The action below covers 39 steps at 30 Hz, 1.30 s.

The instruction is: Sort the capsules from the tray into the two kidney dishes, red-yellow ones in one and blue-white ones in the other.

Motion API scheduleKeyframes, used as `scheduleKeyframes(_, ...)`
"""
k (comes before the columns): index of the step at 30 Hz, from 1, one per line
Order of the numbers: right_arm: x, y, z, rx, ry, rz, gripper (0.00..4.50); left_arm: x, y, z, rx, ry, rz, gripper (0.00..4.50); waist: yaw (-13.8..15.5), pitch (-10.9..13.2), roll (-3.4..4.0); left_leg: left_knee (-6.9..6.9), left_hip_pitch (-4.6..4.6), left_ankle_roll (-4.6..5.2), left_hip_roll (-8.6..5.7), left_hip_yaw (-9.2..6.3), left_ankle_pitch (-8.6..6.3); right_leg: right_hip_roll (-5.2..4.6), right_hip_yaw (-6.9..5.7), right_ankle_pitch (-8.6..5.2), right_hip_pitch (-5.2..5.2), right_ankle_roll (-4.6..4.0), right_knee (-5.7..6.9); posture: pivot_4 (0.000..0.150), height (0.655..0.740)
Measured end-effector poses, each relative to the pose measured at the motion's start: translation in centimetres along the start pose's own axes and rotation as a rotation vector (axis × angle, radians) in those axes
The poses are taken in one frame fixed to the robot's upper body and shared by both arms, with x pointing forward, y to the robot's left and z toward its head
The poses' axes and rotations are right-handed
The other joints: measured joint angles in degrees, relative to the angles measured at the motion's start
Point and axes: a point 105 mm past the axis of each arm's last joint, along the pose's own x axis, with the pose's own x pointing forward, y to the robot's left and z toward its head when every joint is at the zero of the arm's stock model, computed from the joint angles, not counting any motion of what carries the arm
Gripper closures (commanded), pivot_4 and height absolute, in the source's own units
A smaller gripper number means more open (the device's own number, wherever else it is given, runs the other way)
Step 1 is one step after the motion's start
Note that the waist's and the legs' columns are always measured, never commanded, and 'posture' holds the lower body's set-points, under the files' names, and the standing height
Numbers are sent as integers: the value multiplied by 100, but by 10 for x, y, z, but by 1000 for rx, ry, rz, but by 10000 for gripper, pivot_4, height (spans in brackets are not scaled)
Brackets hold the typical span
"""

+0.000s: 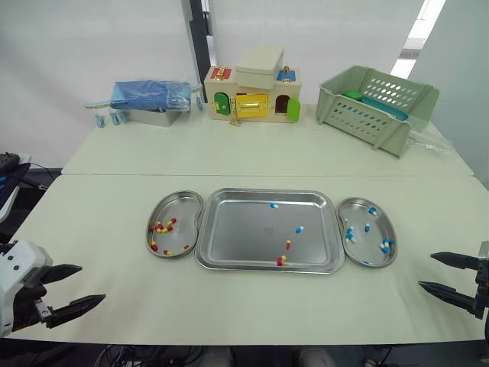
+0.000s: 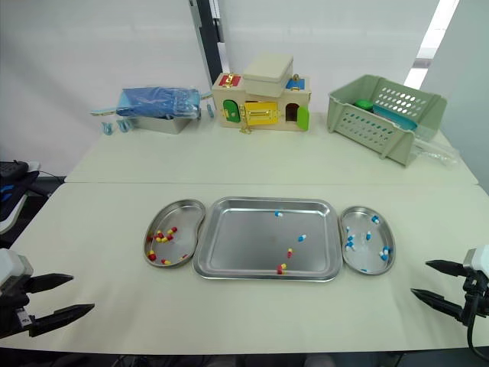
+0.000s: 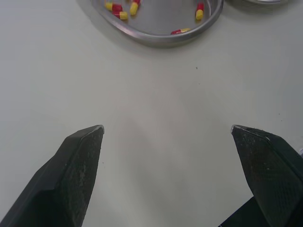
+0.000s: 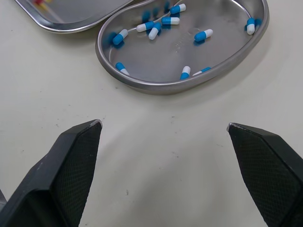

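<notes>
Mid-frame on the pale surface [image 1: 107,229] sits the rectangular stainless steel tray [image 1: 237,229]. A steel kidney dish holding red-yellow capsules [image 1: 183,208] is just beside its left edge, and a steel kidney dish holding blue-white capsules [image 1: 365,246] is just beside its right. Still unsorted in the tray: upper blue-white capsule [image 1: 273,205] near the top rim, second blue-white capsule [image 1: 299,229] centre-right, lone red-yellow capsule [image 1: 288,245] just below it, red-yellow cluster [image 1: 281,261] by the lower rim. Left end effector [image 1: 90,284] is at lower left of frame, fingers spread wide, empty, over bare surface. Right end effector [image 1: 426,271] is at lower right, also spread wide and empty. Both are well apart from the tray. Risks: capsules are small and rounded on slick steel, so a closing finger could flick or roll one away. The cluster by the rim may come up as two or wedge against the wall. A push on the rim could shove the tray into a dish. A capsule dropped in the wrong dish mixes the colours.
</notes>
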Motion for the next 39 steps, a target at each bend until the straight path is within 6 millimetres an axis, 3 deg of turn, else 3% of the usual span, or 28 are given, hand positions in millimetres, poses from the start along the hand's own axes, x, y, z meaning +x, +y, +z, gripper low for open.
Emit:
scheduleKeyframes(5,1,4,2,35,-9,39,0,20,-33,16,37,-121,-148,378,-1,2,3,1,-1,0,1,0,0,0,1,0,1,0,-1,1500,7400)
scheduleKeyframes(10,3,5,30,30,-40,85,0,35,-69,33,98,-262,-278,378,-8,4,7,2,-1,0,2,2,0,1,2,0,1,0,0,1500,7400)
scheduleKeyframes(13,11,11,56,8,-71,137,0,44,-90,35,113,-349,-329,378,-6,5,11,4,-2,0,0,3,0,1,4,1,1,1,-1,1500,7400)
scheduleKeyframes(18,40,28,122,-71,-145,220,0,62,-130,39,54,-554,-306,378,-19,8,5,8,-6,-1,2,-1,0,2,2,3,1,2,-6,1500,7400)
scheduleKeyframes(20,59,33,149,-83,-194,234,0,63,-145,26,38,-594,-251,378,-22,13,-4,8,-12,-1,4,2,0,5,3,4,-3,2,-15,1500,7400)
scheduleKeyframes(22,76,37,162,-76,-210,235,0,67,-157,16,24,-630,-215,378,9,16,-10,13,-27,-1,-1,-1,-1,1,1,6,-10,7,-22,1500,7400)
scheduleKeyframes(29,143,58,177,-75,-182,265,0,73,-157,16,79,-705,-80,378,70,17,-14,14,-52,-1,-7,-11,-1,-7,-7,11,-31,14,-32,1500,7400)
scheduleKeyframes(33,178,57,171,-51,-136,223,0,74,-156,19,66,-725,-38,378,19,18,-11,14,-56,-1,-8,-10,-1,-7,-5,11,-46,14,-19,1500,7400)
scheduleKeyframes(39,217,55,179,-79,-120,168,0,77,-163,16,-8,-729,-10,378,-50,20,-6,13,-54,-1,-6,-7,-1,-4,1,10,-57,13,-5,1500,7400)
